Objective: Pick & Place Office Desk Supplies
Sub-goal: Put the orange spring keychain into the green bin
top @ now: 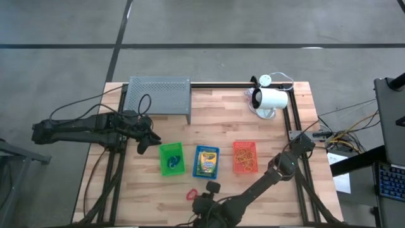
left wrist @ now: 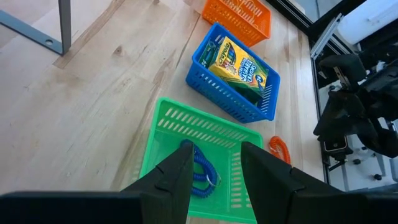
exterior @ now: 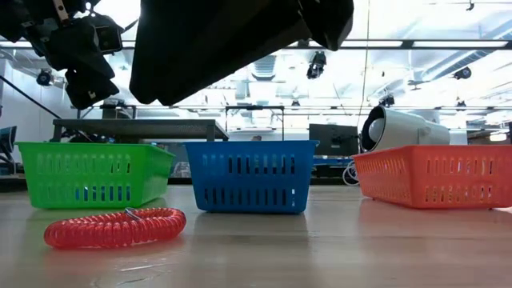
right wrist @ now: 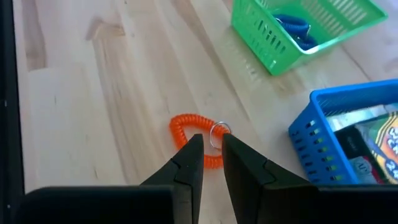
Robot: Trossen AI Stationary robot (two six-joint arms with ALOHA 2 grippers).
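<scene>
Red coil loop [right wrist: 198, 138] lies at six o'clock; right gripper [right wrist: 211, 155], fingers slightly apart (empty), hovers above. Next it must drop and pinch.

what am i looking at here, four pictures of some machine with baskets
It is a robot with two dark arms at a wooden table, each ending in a two-fingered hand. One picture looks straight down, one looks level across the tabletop, and two come from cameras on the arms' wrists.

On the table stand three small baskets: a green basket with a blue coil inside, a blue basket holding a crayon box, and an orange basket. A red coil lies loose on the wood. At the back are a grey rack and a white lamp.

The left hand hangs part open beside the green basket. The right hand is just above the red coil, fingers slightly apart. Neither holds anything.
</scene>
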